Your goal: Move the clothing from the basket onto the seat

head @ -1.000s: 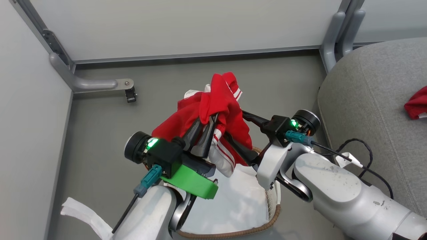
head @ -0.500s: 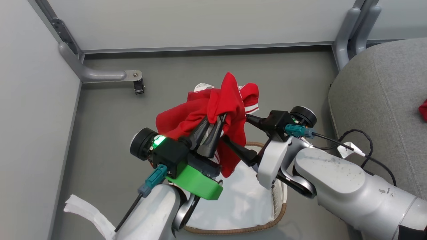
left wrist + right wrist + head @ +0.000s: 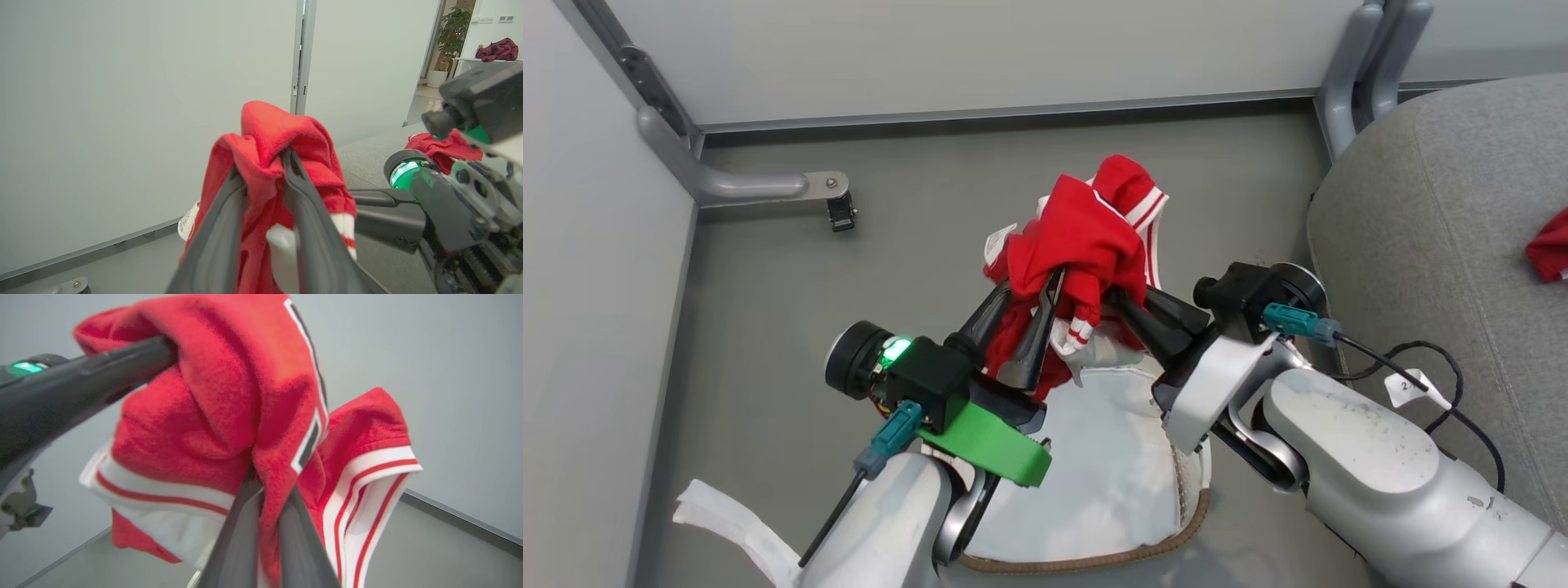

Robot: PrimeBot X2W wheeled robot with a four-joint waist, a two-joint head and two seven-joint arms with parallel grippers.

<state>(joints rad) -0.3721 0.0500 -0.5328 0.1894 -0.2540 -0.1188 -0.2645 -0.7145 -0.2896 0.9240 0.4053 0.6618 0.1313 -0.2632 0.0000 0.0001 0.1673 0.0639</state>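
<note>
Our left hand (image 3: 1033, 282) is letting go of the clothing (image 3: 1086, 233), and our right hand (image 3: 1117, 296) pinches it from the other side. The red bunch hangs over the far end of the basket (image 3: 1094, 561), its long axis running away from us, its striped hem toward the wall (image 3: 972, 57). The seat (image 3: 1421, 212) lies to our right.

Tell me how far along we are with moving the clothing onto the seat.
Done: one red garment lies on the seat. In hand: the left pincer is opening and the right pincer is shut on a second garment, held up over the basket. Left: carry it to the seat and release. The basket's visible part shows the white sheet; the rest is hidden.
</note>
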